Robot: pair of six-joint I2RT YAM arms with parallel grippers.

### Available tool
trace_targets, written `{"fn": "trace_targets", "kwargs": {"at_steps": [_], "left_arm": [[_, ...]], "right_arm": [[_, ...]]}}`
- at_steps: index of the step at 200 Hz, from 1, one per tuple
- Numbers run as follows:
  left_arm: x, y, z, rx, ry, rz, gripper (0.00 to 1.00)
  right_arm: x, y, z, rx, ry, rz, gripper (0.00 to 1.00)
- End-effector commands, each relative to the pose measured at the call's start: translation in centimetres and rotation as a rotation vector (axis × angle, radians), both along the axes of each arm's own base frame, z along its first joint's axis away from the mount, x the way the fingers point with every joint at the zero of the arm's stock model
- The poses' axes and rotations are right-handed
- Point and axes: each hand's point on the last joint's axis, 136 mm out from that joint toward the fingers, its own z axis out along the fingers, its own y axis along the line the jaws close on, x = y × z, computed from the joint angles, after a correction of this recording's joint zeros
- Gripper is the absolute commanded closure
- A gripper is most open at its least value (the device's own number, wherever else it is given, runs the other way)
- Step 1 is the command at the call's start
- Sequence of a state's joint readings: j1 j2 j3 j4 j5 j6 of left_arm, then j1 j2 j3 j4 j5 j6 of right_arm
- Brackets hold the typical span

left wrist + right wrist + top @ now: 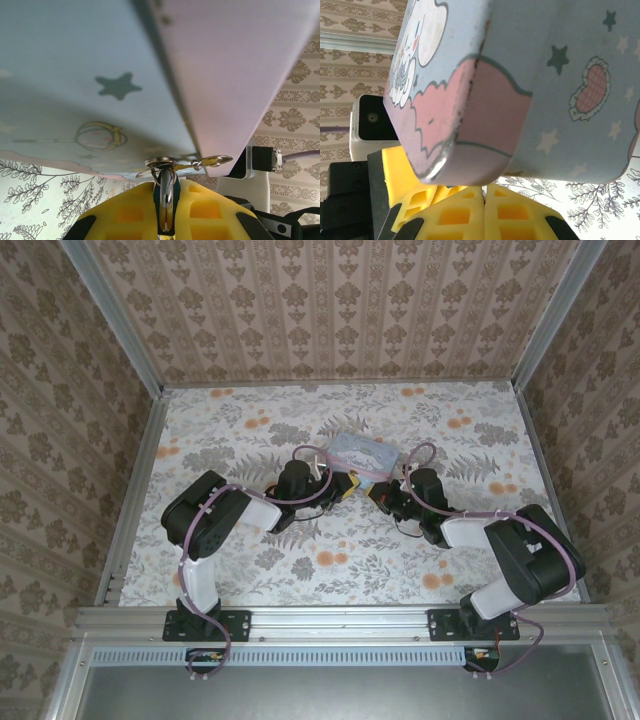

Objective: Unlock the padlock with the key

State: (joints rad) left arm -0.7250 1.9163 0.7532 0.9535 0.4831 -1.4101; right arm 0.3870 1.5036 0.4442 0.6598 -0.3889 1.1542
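The padlock is a small metal body with a shiny shackle, and my left gripper is shut on it between yellow fingers. Just above the padlock, the tin's metal clasp sticks out, with one part pointing right. My right gripper is shut, and a thin grey sliver that looks like a key shows at its tips. In the top view the left gripper and right gripper nearly meet at the table's middle.
A pale blue cartoon-printed tin sits just beyond both grippers. It looms close over the left fingers and the right fingers. Metal rails and patterned walls enclose the floral table.
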Motion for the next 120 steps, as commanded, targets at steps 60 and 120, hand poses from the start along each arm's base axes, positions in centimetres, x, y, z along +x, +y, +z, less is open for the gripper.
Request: {"fn": "trace_targets", "kwargs": {"at_steps": [60,120], "left_arm": [[0.52,-0.47,1.14,-0.026,-0.063,-0.01,1.0],[0.41,-0.52,1.08,-0.025,-0.062,-0.013,1.0]], "right_arm": [[-0.14,-0.46,0.52,-0.029,-0.009,-0.009,1.0],[0.52,0.11,1.25,0.001,-0.024,-0.002,1.0]]}}
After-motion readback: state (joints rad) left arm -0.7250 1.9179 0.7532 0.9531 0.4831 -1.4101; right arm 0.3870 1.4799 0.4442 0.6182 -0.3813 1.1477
